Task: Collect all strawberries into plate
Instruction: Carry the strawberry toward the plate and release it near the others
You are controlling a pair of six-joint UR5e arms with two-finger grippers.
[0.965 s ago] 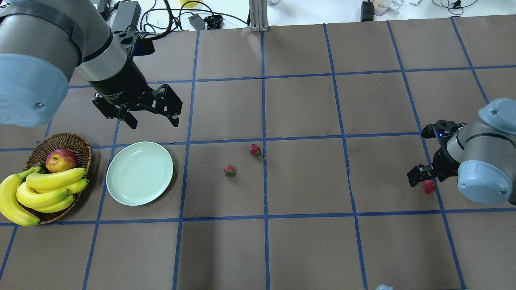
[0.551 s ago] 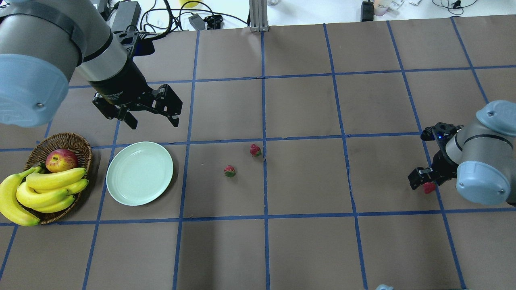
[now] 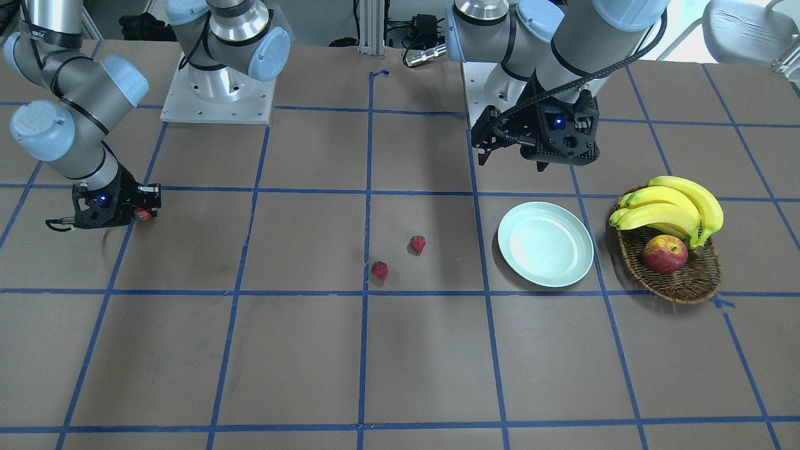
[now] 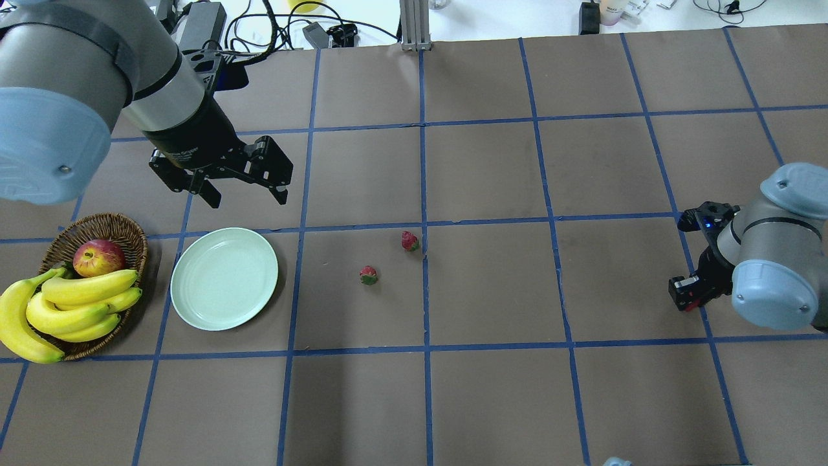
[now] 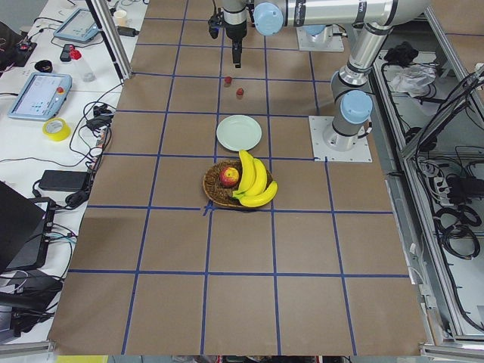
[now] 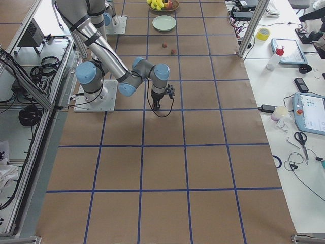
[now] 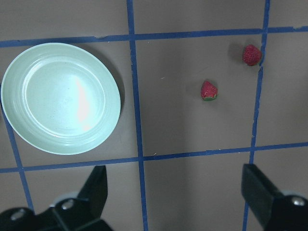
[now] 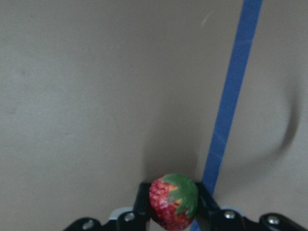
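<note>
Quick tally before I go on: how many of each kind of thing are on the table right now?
Strawberries: 3, one in the right claw
Plate: 1
Basket: 1
Apple: 1
Banana bunch: 1
Total: 7

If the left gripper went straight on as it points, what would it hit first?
Probably bare brown table, beside the round mint-green plate, not on it. The open left gripper points downward; the two small red strawberries lie off to the side. Depth is unclear.
</note>
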